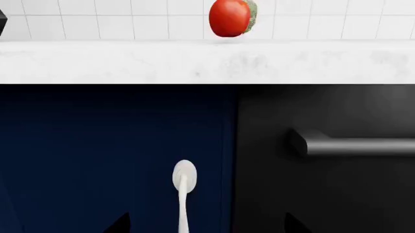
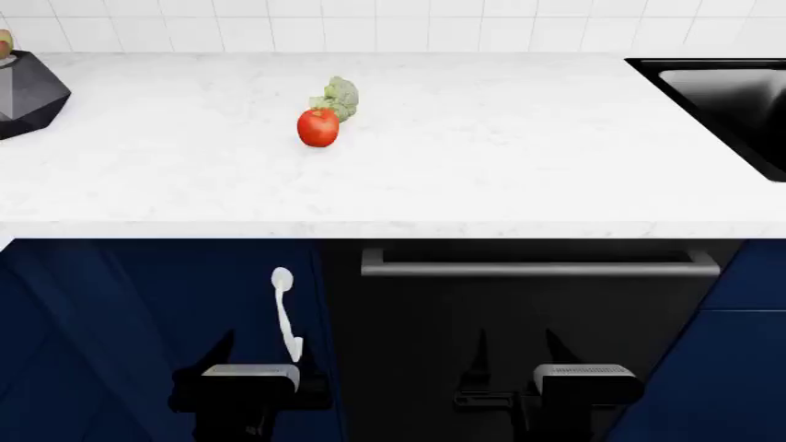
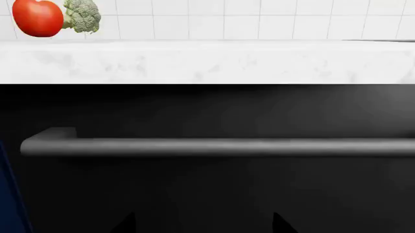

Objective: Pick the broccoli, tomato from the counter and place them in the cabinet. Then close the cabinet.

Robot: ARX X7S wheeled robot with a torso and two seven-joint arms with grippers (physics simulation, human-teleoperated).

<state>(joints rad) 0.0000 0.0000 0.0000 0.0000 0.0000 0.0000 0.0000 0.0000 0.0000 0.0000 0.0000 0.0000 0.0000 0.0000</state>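
Note:
On the white marble counter (image 2: 491,157) a red tomato (image 2: 318,127) stands with the pale-green broccoli (image 2: 338,96) touching it from behind. The right wrist view shows the tomato (image 3: 38,17) and broccoli (image 3: 82,15) side by side. In the left wrist view the tomato (image 1: 230,17) hides most of the broccoli (image 1: 252,14). Both grippers hang low in front of the counter, far below the vegetables. My left gripper (image 1: 207,223) is open and faces the navy cabinet door (image 2: 147,322) with its white handle (image 1: 183,187). My right gripper (image 3: 202,223) is open and empty.
A black dishwasher front (image 2: 528,322) with a grey bar handle (image 2: 540,267) fills the space ahead of the right gripper. A black sink (image 2: 724,92) is set into the counter at the far right. A dark faceted holder (image 2: 25,92) stands at the far left.

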